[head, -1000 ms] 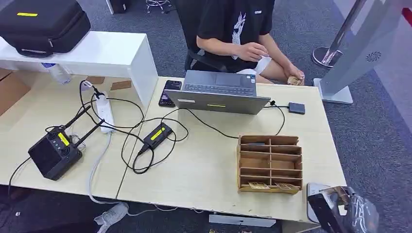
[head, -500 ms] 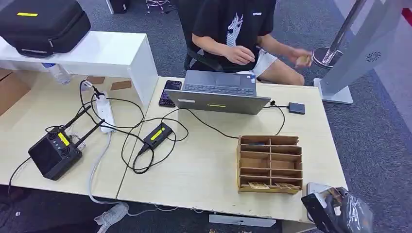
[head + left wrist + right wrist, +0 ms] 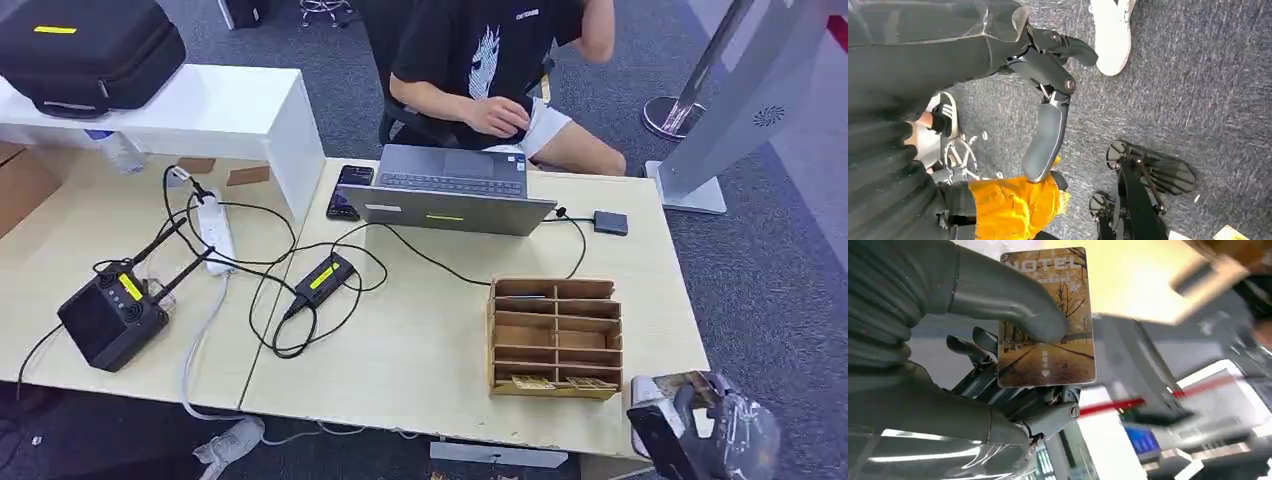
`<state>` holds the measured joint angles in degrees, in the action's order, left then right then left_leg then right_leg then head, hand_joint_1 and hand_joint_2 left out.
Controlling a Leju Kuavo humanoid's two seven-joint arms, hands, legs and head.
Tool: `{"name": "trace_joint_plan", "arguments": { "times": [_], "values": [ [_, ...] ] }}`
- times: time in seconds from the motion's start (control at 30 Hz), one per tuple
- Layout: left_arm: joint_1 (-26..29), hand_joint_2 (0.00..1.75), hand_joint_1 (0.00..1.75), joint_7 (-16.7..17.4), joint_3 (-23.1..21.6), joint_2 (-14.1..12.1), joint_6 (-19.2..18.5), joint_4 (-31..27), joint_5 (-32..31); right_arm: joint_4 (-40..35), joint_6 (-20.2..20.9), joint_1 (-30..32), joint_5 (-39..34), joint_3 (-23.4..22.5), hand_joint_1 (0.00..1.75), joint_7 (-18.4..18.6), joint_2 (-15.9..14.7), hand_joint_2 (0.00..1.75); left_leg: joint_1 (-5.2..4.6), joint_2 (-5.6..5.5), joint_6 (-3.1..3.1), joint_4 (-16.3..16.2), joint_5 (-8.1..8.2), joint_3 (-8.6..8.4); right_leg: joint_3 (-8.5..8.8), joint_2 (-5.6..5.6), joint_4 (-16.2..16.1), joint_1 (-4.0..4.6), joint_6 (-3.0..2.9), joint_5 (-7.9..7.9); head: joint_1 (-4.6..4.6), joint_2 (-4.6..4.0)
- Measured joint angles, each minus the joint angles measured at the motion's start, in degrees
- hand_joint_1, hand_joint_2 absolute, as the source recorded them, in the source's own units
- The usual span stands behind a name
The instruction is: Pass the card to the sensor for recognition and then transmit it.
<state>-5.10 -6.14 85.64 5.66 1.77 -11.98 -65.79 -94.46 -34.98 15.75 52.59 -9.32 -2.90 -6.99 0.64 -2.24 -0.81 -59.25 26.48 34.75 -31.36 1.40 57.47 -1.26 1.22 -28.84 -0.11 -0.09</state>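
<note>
The hotel key card is pinched flat between the thumb and the fingers of the right hand. For recognition, the card face is best presented squarely to the sensor without loosening the pinch. The left hand is held open, grasping nothing.

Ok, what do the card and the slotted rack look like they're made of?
Card: probably glossy plastic, with a printed autumn photo, rounded corners and a rigid, flat face; the right hand pinches it.
Rack: looks like thin unfinished wood or fibreboard, matte brown, with flat slotted panels.
</note>
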Motion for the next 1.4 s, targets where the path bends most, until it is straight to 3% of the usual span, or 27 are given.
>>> {"name": "trace_joint_plan", "arguments": {
  "times": [0.2, 0.3, 0.4, 0.53, 0.67, 0.9, 1.07, 1.1, 1.13, 1.27, 1.4],
  "values": [
    [0.0, 1.75, 0.00, 0.0, 0.0, 0.2, 0.4, 0.0, -0.1, -10.0, -4.6, -0.9, -1.3, 5.3, 1.75, -2.7, 0.4, 1.75, 0.02, 0.02, 0.00, 0.0, 0.00, 0.00, 0.00, 0.03, 0.0, 0.02, 0.00, 0.00, 0.00, 0.00],
    [0.0, 1.75, 0.00, 0.0, 0.0, 0.2, -0.1, 0.0, -1.0, -11.5, -3.2, -4.1, -1.5, 8.1, 1.75, -1.9, -0.4, 1.75, 0.01, 0.09, 0.00, 0.0, -0.01, 0.00, 0.02, 0.07, 0.0, 0.01, -0.01, 0.02, 0.00, 0.00],
    [-0.1, 1.75, 0.00, 0.0, -0.1, 0.1, -0.8, 0.0, -2.2, -10.5, 1.2, -10.5, -1.9, 11.2, 1.75, 0.1, -2.2, 1.75, 0.00, 0.31, -0.02, 0.0, -0.03, -0.02, 0.00, 0.22, 0.0, 0.01, -0.05, 0.17, 0.02, 0.00],
    [-0.5, 1.75, 0.00, 0.1, -0.8, -0.1, -2.1, 0.0, -4.3, -2.9, 8.3, -24.4, -2.2, 16.6, 1.75, 3.0, -4.3, 1.75, 0.00, 0.51, 0.06, 0.0, -0.24, 0.00, -0.10, 0.51, 0.0, 0.01, 0.10, 0.41, 0.07, 0.00],
    [-0.9, 1.75, 0.00, 0.2, -2.0, -0.5, -2.7, 0.0, -5.5, 8.6, 10.4, -38.3, -2.3, 22.5, 1.75, 5.1, -4.4, 1.75, 0.02, 0.43, 0.06, 0.0, -0.50, 0.06, -0.21, 0.44, 0.0, 0.01, 0.04, 0.61, 0.04, 0.00],
    [-0.8, 1.75, 0.00, 0.3, -3.0, -0.8, -2.8, 0.0, -5.9, 16.4, 10.4, -45.8, -3.2, 27.2, 1.75, 6.3, -4.4, 1.75, 0.03, 0.26, 0.06, 0.0, -0.49, 0.24, -0.24, 0.27, 0.0, 0.03, 0.04, 0.59, 0.04, 0.00],
    [-1.0, 1.75, 0.00, 0.5, -4.1, -1.0, -3.7, 0.0, -7.2, 26.0, 13.9, -55.1, -5.6, 31.3, 1.73, 7.5, -3.2, 1.75, 0.02, 0.45, 0.04, 0.0, -0.52, 0.35, -0.45, 0.47, 0.1, 0.01, 0.01, 0.64, 0.07, 0.00],
    [-1.0, 1.75, 0.00, 0.5, -4.3, -1.0, -3.7, 0.0, -7.3, 28.0, 14.4, -57.1, -6.9, 31.9, 0.12, 7.0, -2.5, 1.75, 0.02, 0.45, 0.01, 0.0, -0.54, 0.34, -0.46, 0.46, 0.1, 0.01, 0.00, 0.64, 0.00, 0.00],
    [-1.0, 1.75, 0.00, 0.5, -4.4, -1.0, -3.8, 0.0, -7.3, 29.6, 15.3, -58.6, -8.8, 32.4, 0.00, 6.1, -1.8, 1.75, 0.03, 0.44, -0.04, 0.0, -0.57, 0.33, -0.46, 0.46, 0.1, 0.02, -0.01, 0.66, 0.02, 0.00],
    [-1.0, 1.75, 0.00, 0.5, -4.4, -1.0, -3.8, 0.0, -6.8, 32.1, 20.7, -60.1, -21.7, 33.6, 0.00, 0.1, 0.3, 1.75, 0.05, 0.36, -0.06, 0.0, -0.59, 0.32, -0.45, 0.41, 0.1, 0.03, -0.01, 0.66, 0.00, 0.00],
    [-1.0, 1.75, 0.00, 0.5, -4.4, -1.0, -3.7, 0.0, -6.2, 30.4, 18.9, -57.4, -27.7, 34.5, 0.00, -4.3, 0.8, 1.75, 0.06, 0.20, -0.05, 0.0, -0.57, 0.36, -0.46, 0.27, 0.1, 0.03, 0.00, 0.62, 0.00, 0.00]
  ]
}}
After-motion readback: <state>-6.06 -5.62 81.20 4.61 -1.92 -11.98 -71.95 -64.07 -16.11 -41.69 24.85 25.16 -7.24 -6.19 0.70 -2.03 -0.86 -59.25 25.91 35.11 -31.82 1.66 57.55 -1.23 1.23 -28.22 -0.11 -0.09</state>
